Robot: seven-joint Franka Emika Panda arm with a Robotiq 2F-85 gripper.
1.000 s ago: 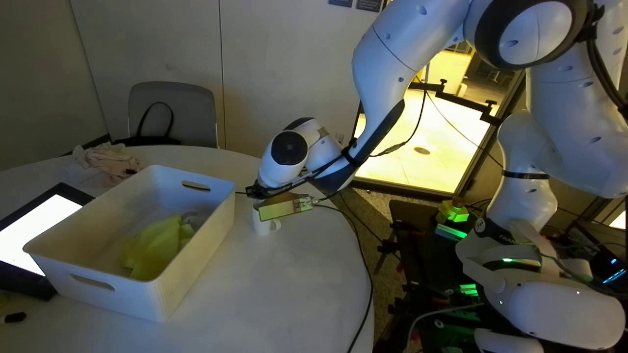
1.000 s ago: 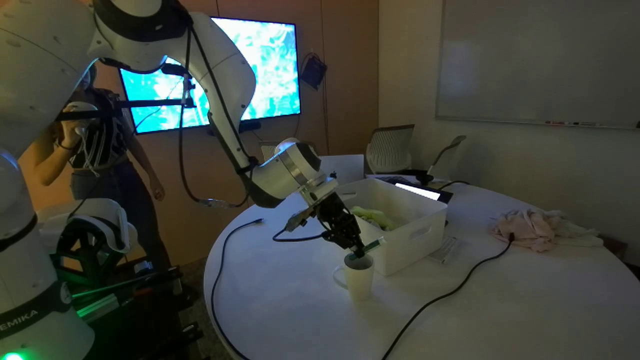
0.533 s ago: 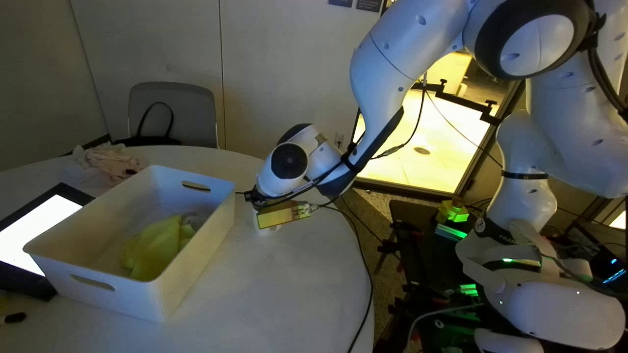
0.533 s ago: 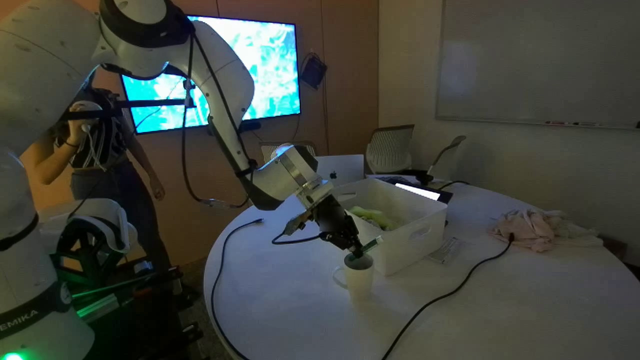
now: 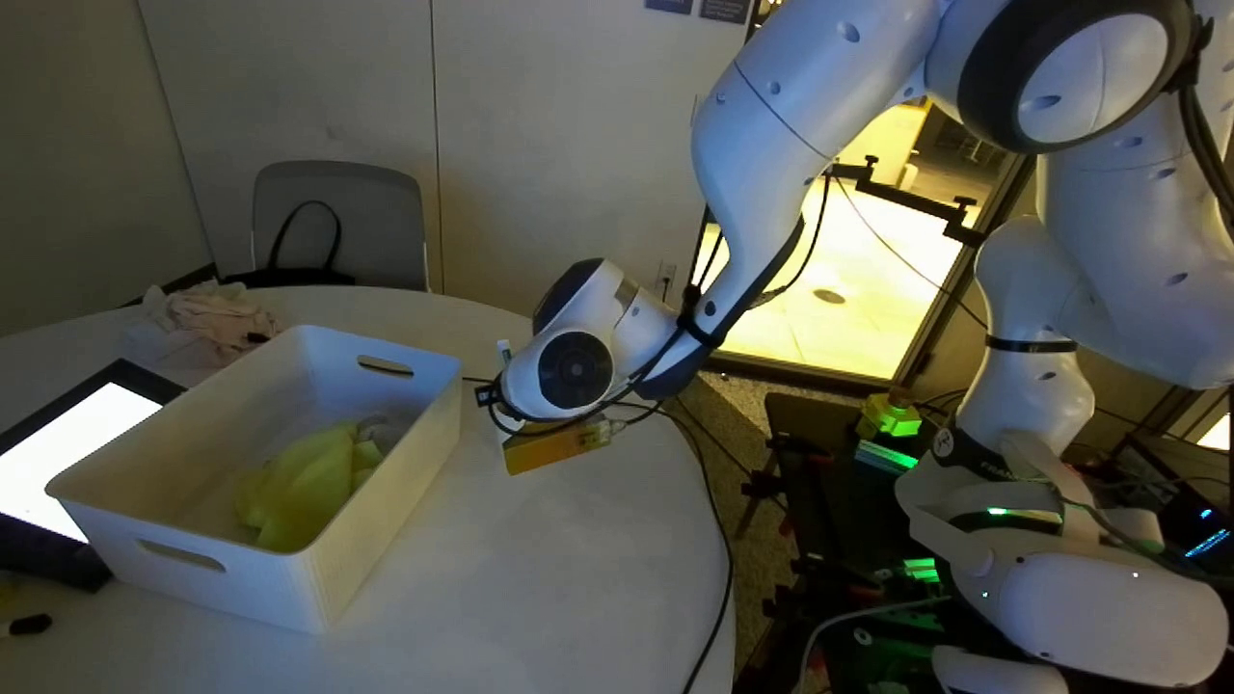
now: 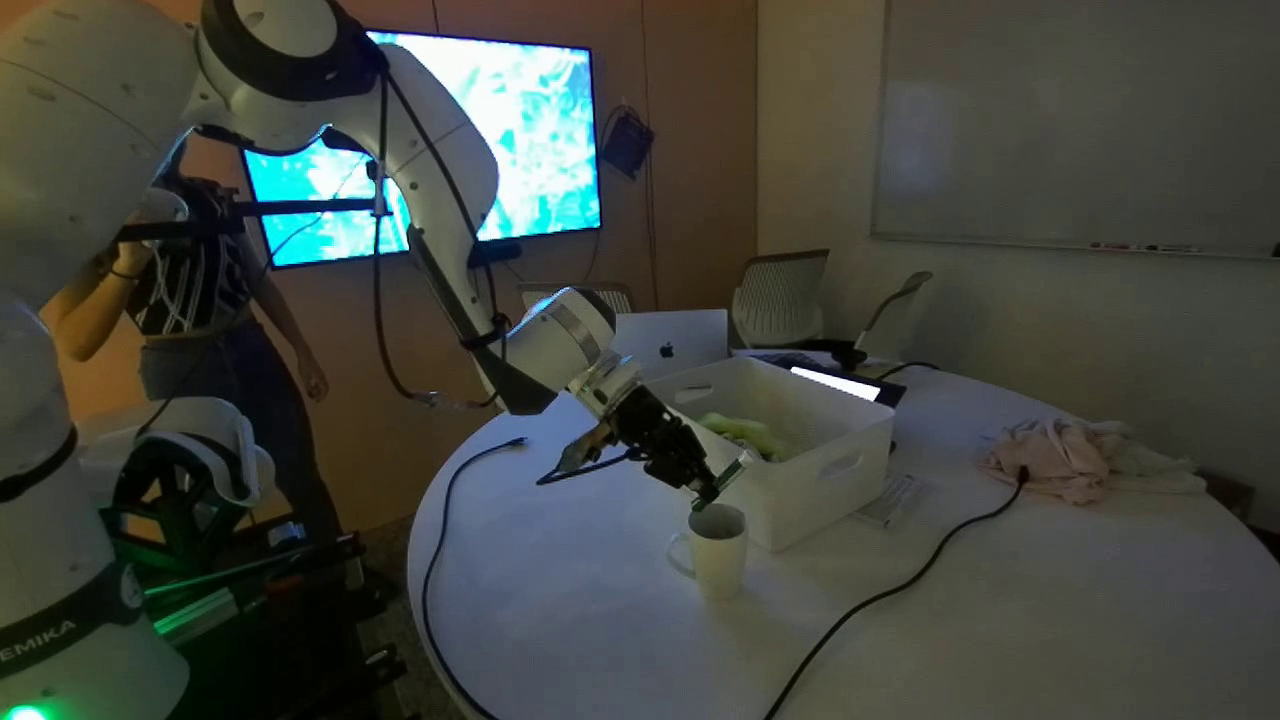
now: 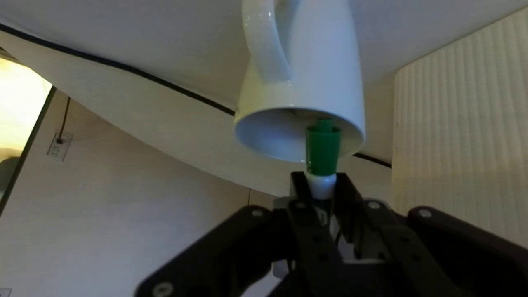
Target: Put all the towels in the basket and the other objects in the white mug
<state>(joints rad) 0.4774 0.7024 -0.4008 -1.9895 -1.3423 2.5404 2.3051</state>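
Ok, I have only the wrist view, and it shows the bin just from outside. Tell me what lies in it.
Observer: Yellow towels lie bunched inside the bin.
Operator: Now tell me what soft stuff lies outside it.
Observer: A heap of pinkish cloth lies on the table.
Operator: My picture cuts off the base of the mug. Say what it stands on.
Observer: It stands upright, its base on the table.

A lit screen (image 6: pixel 545 140) and a whiteboard (image 6: pixel 1080 120) hang on the walls (image 6: pixel 695 200), chairs (image 6: pixel 782 298) near a laptop (image 6: pixel 688 335)
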